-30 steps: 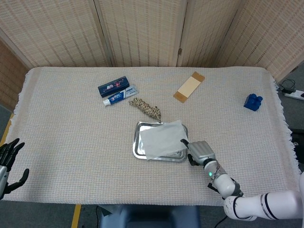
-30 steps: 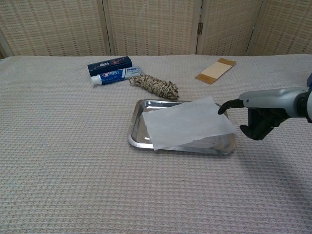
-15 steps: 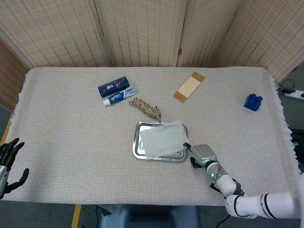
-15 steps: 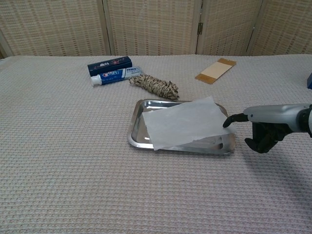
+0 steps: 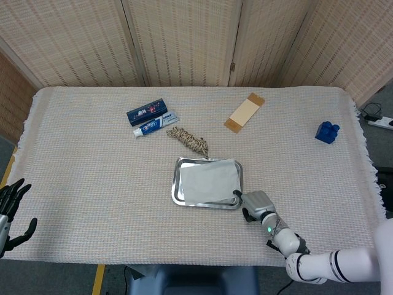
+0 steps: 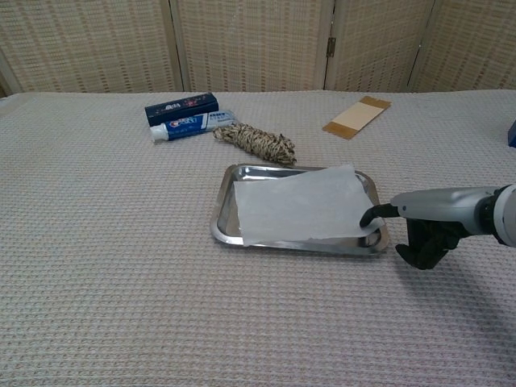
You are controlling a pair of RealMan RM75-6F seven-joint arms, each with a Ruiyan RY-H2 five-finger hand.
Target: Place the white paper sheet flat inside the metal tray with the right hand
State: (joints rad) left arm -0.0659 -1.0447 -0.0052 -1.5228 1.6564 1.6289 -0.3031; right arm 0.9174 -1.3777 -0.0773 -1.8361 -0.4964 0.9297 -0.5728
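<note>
- The white paper sheet (image 6: 300,205) lies nearly flat inside the rectangular shiny metal tray (image 6: 226,211), just below the middle of the chest view; its near right corner sits at the tray's right rim.
- The right hand (image 6: 423,230), black-fingered with a grey back, sits just right of the tray in the lower right of both views.
- One extended dark fingertip (image 6: 368,217) reaches left over the tray's rim and touches the paper's near right corner; the other fingers curl downward beneath the hand, holding nothing.
- Its white forearm runs off the lower right corner of the head view.
- The left hand (image 5: 10,209) hangs at the lower left edge of the head view, off the table, with its black fingers spread and nothing in them.
- Above the tray in the chest view lie a coil of braided rope (image 6: 258,142), a blue-and-white toothpaste tube (image 6: 190,124) and a dark blue box (image 6: 181,107).
- A tan cardboard strip (image 6: 357,116) lies in the upper right, and a blue block (image 5: 327,132) sits near the right edge of the head view.
</note>
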